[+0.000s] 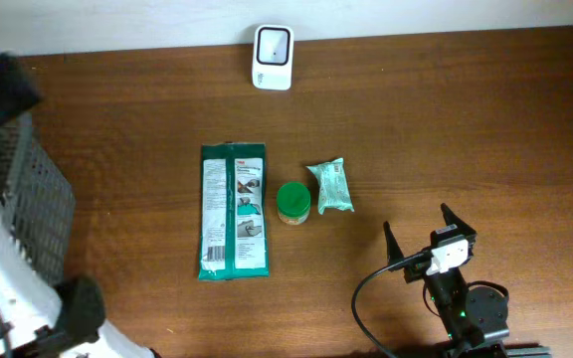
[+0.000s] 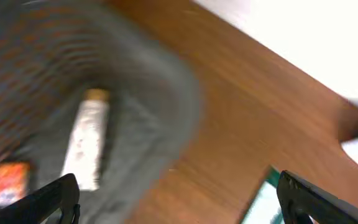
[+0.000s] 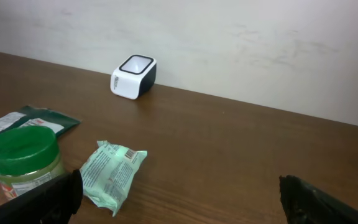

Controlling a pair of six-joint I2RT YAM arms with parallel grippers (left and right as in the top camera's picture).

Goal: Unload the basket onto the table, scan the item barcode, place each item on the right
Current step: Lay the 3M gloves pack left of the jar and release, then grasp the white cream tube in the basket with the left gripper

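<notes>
At the left edge of the overhead frame, the left pincer (image 2: 179, 186) hangs over the dark mesh basket (image 1: 43, 194), spread wide and holding nothing. In mid-frame the flat green-and-white packet (image 1: 233, 211), the green-lidded jar (image 1: 293, 202) and the small pale-green pouch (image 1: 330, 186) lie on the brown tabletop (image 1: 466, 119), probably already scanned. The next grasp should take an item from the basket by an edge, leaving its barcode bare to face the white scanner (image 1: 273, 44) at top centre. At lower right, the right pincer (image 1: 416, 221) stands spread and empty near the pouch.
</notes>
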